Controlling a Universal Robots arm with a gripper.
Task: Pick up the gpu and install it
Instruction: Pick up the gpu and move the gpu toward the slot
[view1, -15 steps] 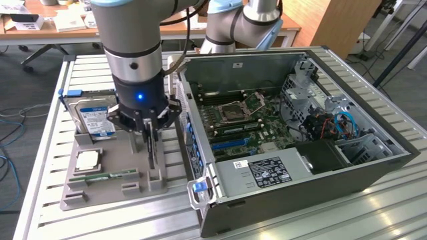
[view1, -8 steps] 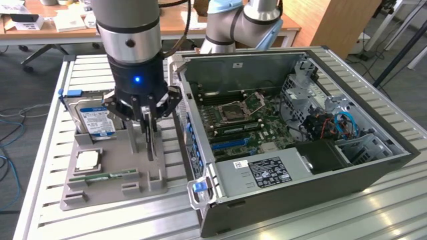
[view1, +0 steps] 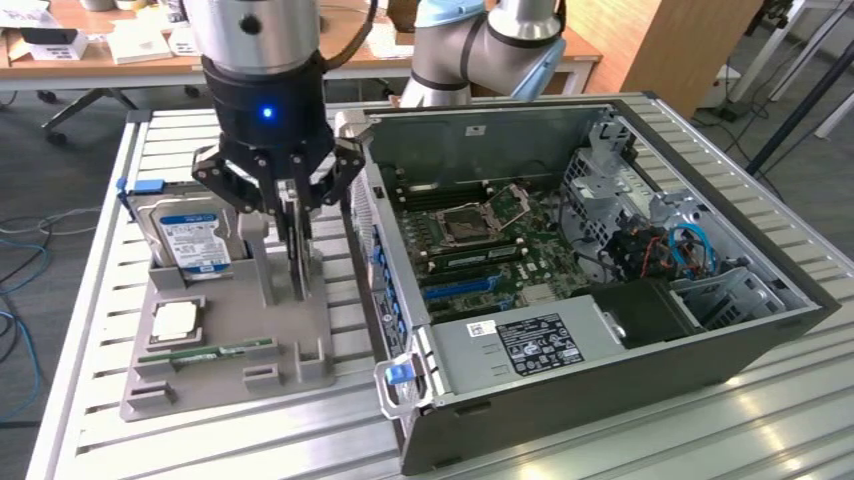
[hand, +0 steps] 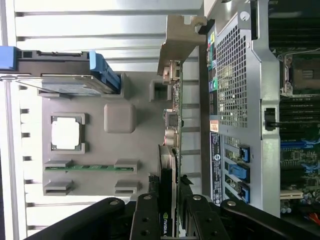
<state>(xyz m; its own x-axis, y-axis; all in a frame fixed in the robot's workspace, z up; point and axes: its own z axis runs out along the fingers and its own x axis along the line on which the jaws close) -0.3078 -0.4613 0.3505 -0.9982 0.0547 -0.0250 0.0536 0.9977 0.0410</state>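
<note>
The gpu (view1: 310, 275) stands upright in the grey fixture tray (view1: 227, 350), centre left. The gripper (view1: 299, 240) clamps its top edge, jaws narrow. Withdraw vertically, avoiding twist.

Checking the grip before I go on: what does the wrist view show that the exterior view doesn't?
The wrist view adds the green logo on the gpu edge and the perforated rear wall of the case. The exterior view adds the power supply. Both show the gripper shut on the upright gpu in the grey fixture, with hard drive, processor and memory stick beside it.
</note>
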